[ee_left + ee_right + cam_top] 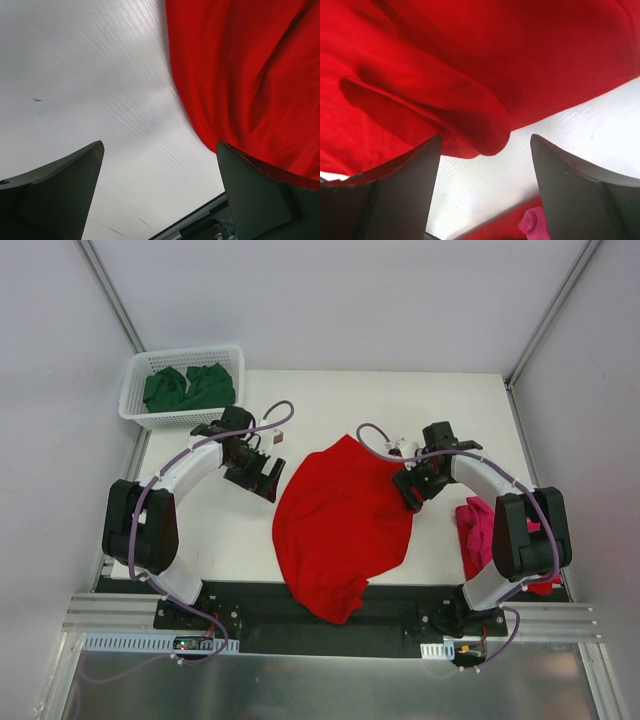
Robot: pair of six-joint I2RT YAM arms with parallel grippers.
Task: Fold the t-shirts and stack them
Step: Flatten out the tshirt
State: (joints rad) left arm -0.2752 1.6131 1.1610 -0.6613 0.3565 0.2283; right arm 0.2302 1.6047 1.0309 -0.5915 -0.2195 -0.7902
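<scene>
red cloth takes up the middle of the tabletop [230, 530]: the bright red t-shirt [340, 525] lies spread but rumpled, one corner pointing to the far side and its near end bunched up and hanging over the front edge by the arm bases. no tidy fold shows in it, so it looks barely begun. the left claw [264, 480] sits just beside the shirt's left edge with its jaws standing wide apart and nothing between them but bare white surface. in the left wrist view the red hem lies right against the right-hand finger, though nothing is pinched. the right claw [410, 490] is at the shirt's right edge, over a thick rolled fold of red. its jaws are also apart, and the fold sits just ahead of the gap rather than clamped in it. the magenta-pink t-shirt [478, 530] lies loosely folded on top of a folded red one at the right side of the tabletop, near the right arm. the dark green t-shirts [188, 388] are heaped in the white basket [128, 405] at the far left corner, not yet taken out. i see a stack begun at the right, so my reading is that the job is partly done — the red shirt in the middle and the green ones still need folding, then stacking.
</scene>
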